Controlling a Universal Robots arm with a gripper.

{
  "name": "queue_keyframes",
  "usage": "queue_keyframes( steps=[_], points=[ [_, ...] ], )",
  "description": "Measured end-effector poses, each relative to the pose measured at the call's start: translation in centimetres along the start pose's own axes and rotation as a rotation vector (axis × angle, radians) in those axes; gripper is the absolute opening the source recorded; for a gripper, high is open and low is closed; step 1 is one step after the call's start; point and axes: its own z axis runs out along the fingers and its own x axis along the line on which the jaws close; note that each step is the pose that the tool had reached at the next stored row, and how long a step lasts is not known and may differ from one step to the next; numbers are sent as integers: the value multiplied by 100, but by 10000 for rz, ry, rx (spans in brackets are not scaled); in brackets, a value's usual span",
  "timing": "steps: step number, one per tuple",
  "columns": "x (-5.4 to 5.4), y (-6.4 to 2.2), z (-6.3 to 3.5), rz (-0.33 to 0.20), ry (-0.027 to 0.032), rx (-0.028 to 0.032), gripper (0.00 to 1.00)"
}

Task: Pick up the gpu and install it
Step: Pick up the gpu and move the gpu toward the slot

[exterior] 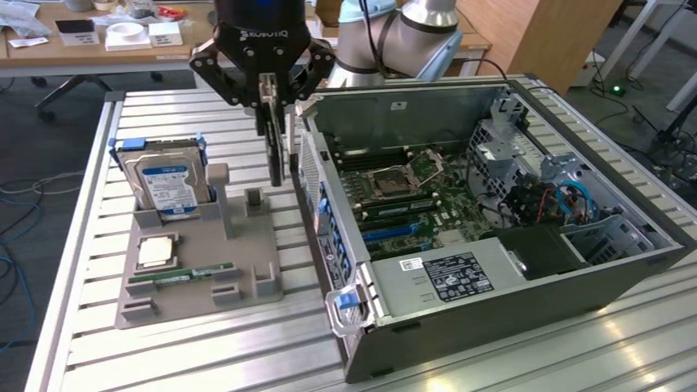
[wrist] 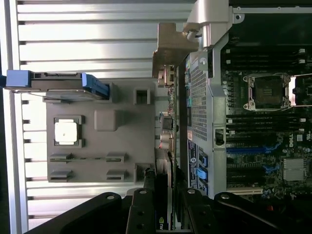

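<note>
Black end effector (exterior: 269, 102) clenched on the thin, flat, dark gpu (exterior: 276, 155). The card hangs edge-on, clear of the ribbed aluminium surface (exterior: 196, 351), just outside the open grey computer case (exterior: 490, 302). Beyond the card from the case: grey plastic parts holder (exterior: 207, 245) carrying a silver, blue-labelled hard drive (exterior: 166, 184).

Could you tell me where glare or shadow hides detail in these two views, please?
Exterior view: light glares off the table slats beside the computer case, and the gpu held in the gripper shows as a dark edge. Wrist view: the processor on the grey tray is washed out white, while the gripper is black in shadow.
</note>
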Motion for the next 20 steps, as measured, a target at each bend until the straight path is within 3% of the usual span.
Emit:
queue_keyframes(
  steps=[20],
  points=[
    [-612, 28, 15, 1, 2, -36, 26]
  ],
)
